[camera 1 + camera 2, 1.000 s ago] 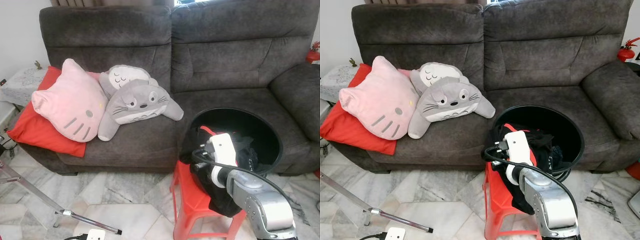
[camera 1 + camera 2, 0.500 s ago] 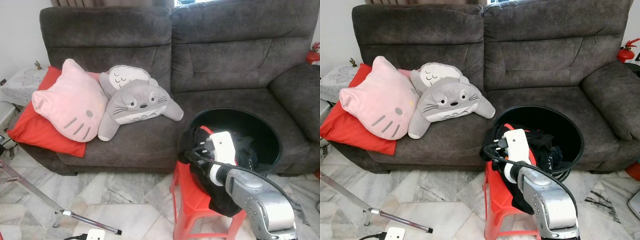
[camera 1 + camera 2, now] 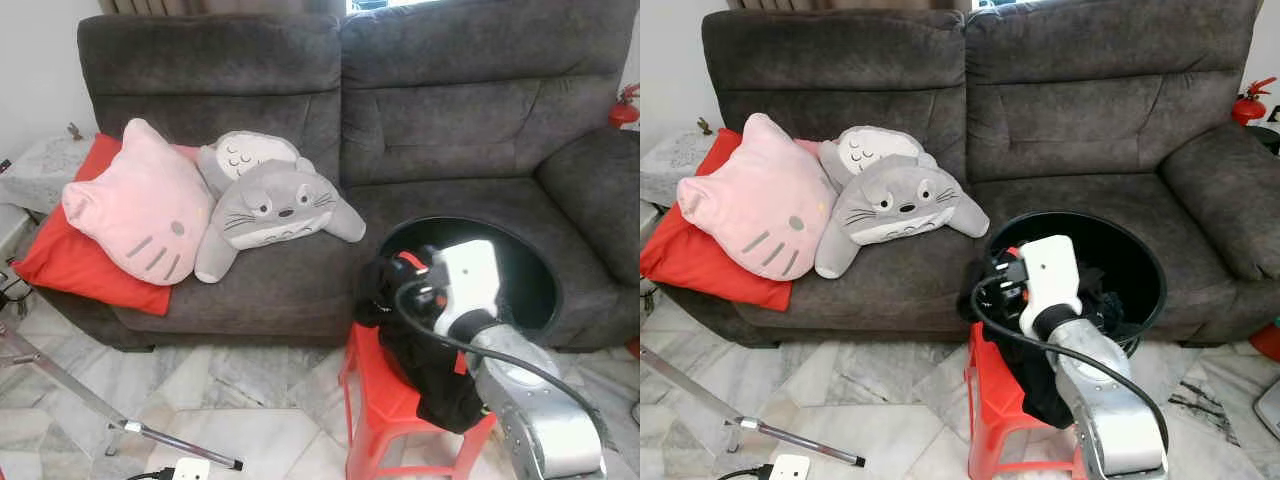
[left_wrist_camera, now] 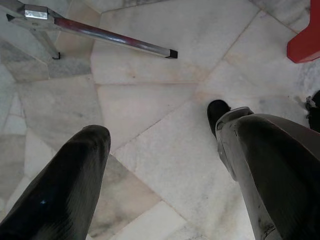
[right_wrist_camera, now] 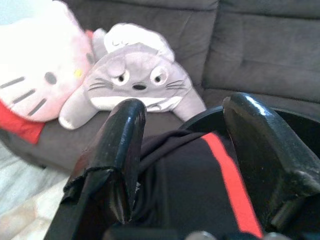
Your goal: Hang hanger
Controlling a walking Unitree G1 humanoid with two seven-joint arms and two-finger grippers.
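Floor [image 4: 165, 115]: pale veined marble slabs; my left hand [image 4: 160, 165] hangs over it, fingers spread, empty.
Stool [image 3: 992, 395]: glossy red plastic.
My right hand [image 5: 182, 150]: fingers apart astride black cloth [image 5: 185, 175] with a red stripe.
Basket [image 3: 1140, 262]: round, black.
Sofa [image 3: 1060, 110]: dark plush.
Hanger: cannot make out.

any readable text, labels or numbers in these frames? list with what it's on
No readable text in any view.
Pink cat cushion: whiskers, eyes and nose, no lettering.
Grey plush: a face, no tag visible.
Black garment: red stripe, no print visible.
Right end effector: no markings legible.
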